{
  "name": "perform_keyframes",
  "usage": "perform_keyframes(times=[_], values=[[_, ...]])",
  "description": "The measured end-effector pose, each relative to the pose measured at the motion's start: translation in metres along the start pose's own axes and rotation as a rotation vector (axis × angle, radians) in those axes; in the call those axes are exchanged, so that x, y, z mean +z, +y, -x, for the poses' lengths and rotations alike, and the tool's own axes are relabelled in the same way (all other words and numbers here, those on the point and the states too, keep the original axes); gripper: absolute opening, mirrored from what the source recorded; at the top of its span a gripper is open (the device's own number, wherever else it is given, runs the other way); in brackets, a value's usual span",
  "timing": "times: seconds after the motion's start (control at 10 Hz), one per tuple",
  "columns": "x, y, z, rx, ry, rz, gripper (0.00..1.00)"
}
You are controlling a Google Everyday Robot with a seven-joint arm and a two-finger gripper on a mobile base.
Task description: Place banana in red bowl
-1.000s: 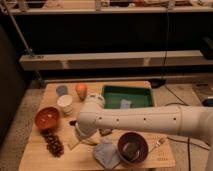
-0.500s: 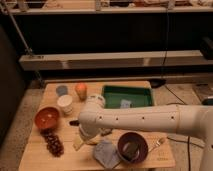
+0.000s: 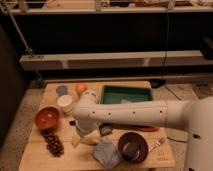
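Pale yellow and slightly curved, the banana (image 3: 76, 140) lies on the wooden table (image 3: 36, 156) at the lower left of centre, partly covered by the end of the white arm. The gripper (image 3: 81, 132) sits right above it, low over the wood. Whether it is wide or closed on the fruit cannot be told, since the wrist hides it.

Over the last second the arm has swung only a little leftward and settled lower. The banana has kept its place on the table, so the pick looks not yet made, or only just begun.

The red bowl (image 3: 47, 118) stands near, up and to the left of the banana, with a short gap of bare wood between them. That makes for a brief carry once the fruit is up.

The bunch of dark grapes (image 3: 53, 144) lies just beside the banana on the left, below the bowl. The white cup (image 3: 65, 103) stands close above the path. Both could be brushed by a low sweep, so a lift should come first. The table's left edge is near the bowl, leaving little room beyond it.
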Motion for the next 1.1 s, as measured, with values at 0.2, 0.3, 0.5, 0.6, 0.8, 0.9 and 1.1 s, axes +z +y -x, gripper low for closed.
perform_keyframes(times=[0.2, 0.3, 0.5, 0.6, 0.8, 0.9, 1.1], values=[[0.016, -0.001, -0.012, -0.022, -0.019, -0.016, 0.80], [0.019, -0.002, -0.014, -0.025, -0.023, -0.021, 0.80], [0.036, 0.000, -0.018, -0.031, -0.054, -0.031, 0.80], [0.045, 0.001, -0.017, -0.030, -0.070, -0.033, 0.80], [0.058, 0.007, -0.011, -0.021, -0.090, -0.033, 0.80], [0.060, 0.008, -0.008, -0.015, -0.093, -0.032, 0.79], [0.063, 0.010, -0.003, -0.005, -0.094, -0.035, 0.64]])
